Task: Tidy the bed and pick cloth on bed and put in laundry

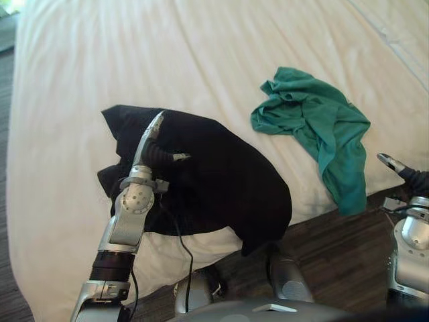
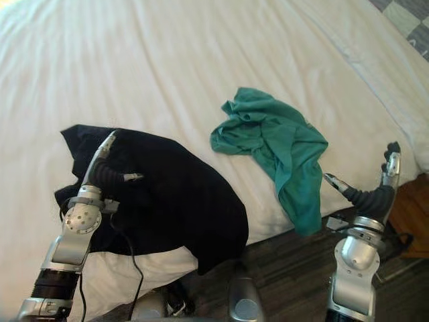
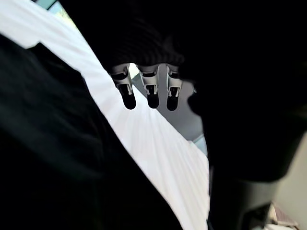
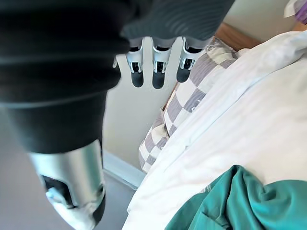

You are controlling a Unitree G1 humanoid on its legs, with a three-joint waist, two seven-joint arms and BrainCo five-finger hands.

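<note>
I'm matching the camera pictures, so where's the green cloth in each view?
Left eye view: green cloth right of centre, draped off the white sheet.
Right eye view: green cloth near centre.
Right wrist view: green cloth at the bottom right.
Left wrist view: black cloth.
Shared landmark: white sheet.

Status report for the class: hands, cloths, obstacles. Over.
Left hand open over black cloth. Right hand open, empty, near green cloth. Both cloths on bed, overhanging edge.
</note>
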